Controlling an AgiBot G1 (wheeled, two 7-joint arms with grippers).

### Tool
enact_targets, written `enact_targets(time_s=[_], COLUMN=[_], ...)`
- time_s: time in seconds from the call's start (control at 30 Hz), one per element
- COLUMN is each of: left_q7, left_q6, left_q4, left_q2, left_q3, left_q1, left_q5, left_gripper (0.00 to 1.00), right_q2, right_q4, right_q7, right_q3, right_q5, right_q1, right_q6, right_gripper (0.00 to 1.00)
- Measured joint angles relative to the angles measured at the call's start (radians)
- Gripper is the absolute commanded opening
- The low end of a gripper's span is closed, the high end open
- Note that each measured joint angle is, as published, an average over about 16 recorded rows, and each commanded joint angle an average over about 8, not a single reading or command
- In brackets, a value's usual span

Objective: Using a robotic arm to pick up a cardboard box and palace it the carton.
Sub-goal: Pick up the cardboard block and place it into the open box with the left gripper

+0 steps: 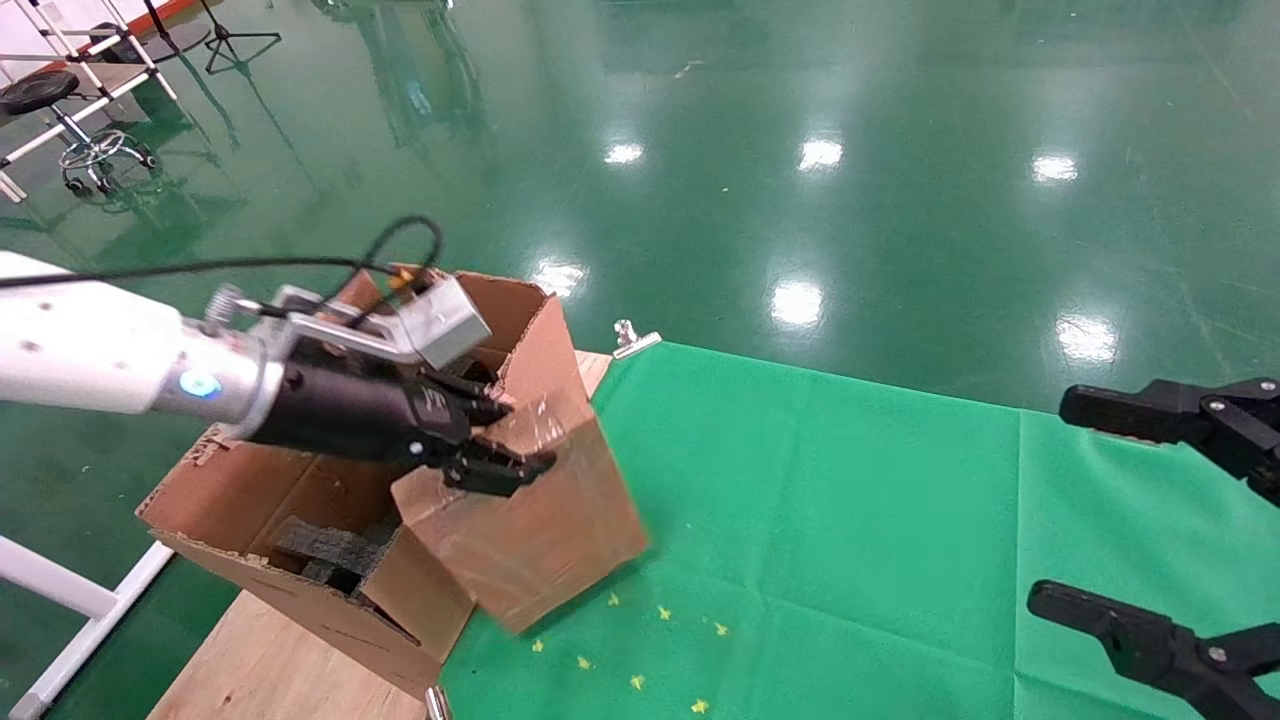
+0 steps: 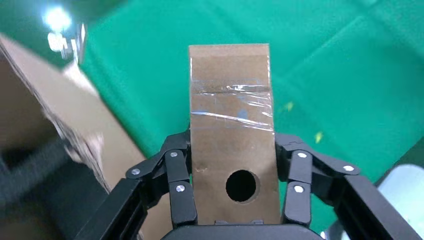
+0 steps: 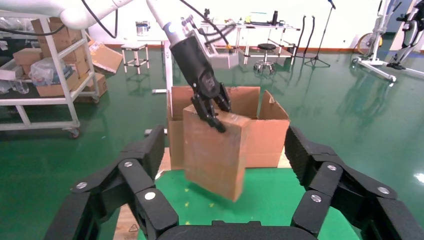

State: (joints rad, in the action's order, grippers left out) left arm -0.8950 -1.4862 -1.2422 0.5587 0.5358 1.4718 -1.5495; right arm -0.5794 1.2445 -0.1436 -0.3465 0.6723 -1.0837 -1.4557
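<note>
My left gripper (image 1: 505, 440) hung w/ the cardboard box (image 1: 530, 520) pinched between its fingers, box tilted, off the cloth (image 1: 850, 520), just right of the carton (image 1: 300, 520) & overlapping its right wall in head view. Carton sat at the table's (image 1: 260, 660) left end, on bare wood beside the cloth's left edge, foam blocks (image 1: 325, 550) inside it. A clip (image 1: 632, 338) sat at the cloth's far edge, behind the box. My right gripper (image 1: 1160, 520) was well apart, at the far right over the cloth.
</note>
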Motion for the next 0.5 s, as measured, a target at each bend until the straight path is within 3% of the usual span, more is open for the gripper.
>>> enact_targets(time_s=[0.27,0.5], left_q7=[0.177,0.3], left_q6=[-0.023,-0.018], left_q4=[0.168,0.335], left_q2=[-0.047,-0.076], left_q3=[-0.08,-0.096], left_q1=[0.129,0.298], left_q5=[0.09,0.011], left_gripper=[0.0,0.0], right_q2=[0.0,0.0], right_q4=[0.0,0.0], right_q7=[0.0,0.0], right_q3=[0.0,0.0], right_q5=[0.0,0.0], right_q1=[0.0,0.0], right_q6=[0.0,0.0], right_gripper=[1.0,1.0])
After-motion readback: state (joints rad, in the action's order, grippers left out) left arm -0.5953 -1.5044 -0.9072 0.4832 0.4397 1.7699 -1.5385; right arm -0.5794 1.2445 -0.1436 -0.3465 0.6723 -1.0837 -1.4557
